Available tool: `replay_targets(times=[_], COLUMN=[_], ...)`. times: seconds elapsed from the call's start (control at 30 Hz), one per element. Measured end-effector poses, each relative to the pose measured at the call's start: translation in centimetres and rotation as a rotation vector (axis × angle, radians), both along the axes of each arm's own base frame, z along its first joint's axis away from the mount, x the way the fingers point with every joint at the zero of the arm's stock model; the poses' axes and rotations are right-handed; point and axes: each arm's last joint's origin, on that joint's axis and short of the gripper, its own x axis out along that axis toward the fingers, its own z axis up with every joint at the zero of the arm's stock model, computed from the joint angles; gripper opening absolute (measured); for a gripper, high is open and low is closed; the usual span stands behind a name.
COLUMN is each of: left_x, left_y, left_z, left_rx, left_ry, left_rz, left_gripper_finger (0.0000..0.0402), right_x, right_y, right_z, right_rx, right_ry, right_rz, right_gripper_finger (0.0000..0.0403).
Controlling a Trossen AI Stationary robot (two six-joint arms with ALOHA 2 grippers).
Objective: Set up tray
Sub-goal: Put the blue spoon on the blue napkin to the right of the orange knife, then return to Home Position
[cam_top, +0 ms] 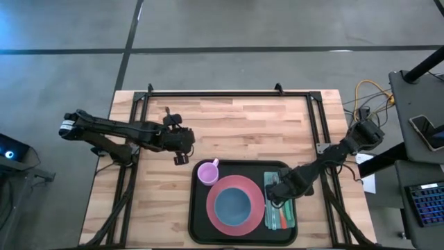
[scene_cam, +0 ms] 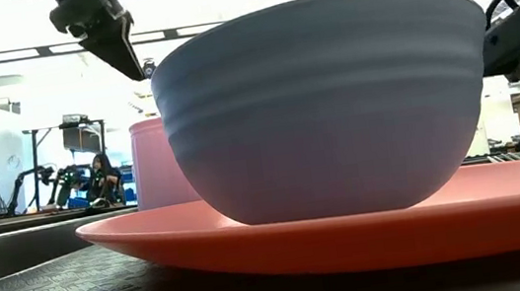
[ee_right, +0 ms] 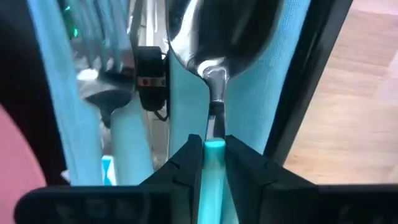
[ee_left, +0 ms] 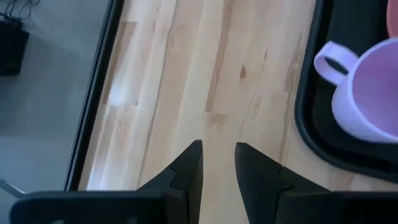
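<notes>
Wooden slats form the worktop (cam_top: 243, 132), where the tray (cam_top: 198, 222) sits at the near edge, right of centre. On it a pink plate (cam_top: 236, 205) carries a blue bowl (cam_top: 232, 203), with a lilac mug (cam_top: 207, 172) at the far left corner. At the tray's right side the right gripper (ee_right: 214, 149) pinches a spoon's teal handle (ee_right: 214, 186). Left of the tray, the left gripper (ee_left: 217, 162) hovers over bare wood, fingers slightly apart, holding nothing.
</notes>
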Motion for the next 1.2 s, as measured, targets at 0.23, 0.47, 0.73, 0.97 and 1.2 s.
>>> replay_targets(times=[0.23, 0.47, 0.73, 0.97, 1.2], left_x=[-1.6, -3.5, -6.1, -7.6, -8.3], left_y=[0.2, 0.5, 0.8, 0.3, 0.2], left_z=[1.6, 3.1, 4.9, 6.7, 4.6], left_rx=[-0.037, -0.047, -0.092, -0.386, -0.514], left_ry=[-0.101, -0.169, -0.293, -0.496, -0.828], left_rz=[0.044, 0.043, 0.076, -0.007, -0.228], left_gripper_finger=[0.0075, 0.0075, 0.0075, 0.0075, 0.0075], right_x=[0.9, 2.4, 2.1, 1.8, 0.2], right_y=[0.5, 0.6, -1.0, -1.7, -4.3], right_z=[2.6, 8.4, 17.2, 25.1, 27.1], right_rx=[-0.028, -0.24, -0.546, -0.872, -0.913], right_ry=[-0.017, -0.133, -0.147, -0.568, -0.764], right_rz=[0.093, 0.294, 0.493, 0.589, 0.562], right_gripper_finger=[0.0118, 0.0157, 0.0169, 0.0162, 0.0155])
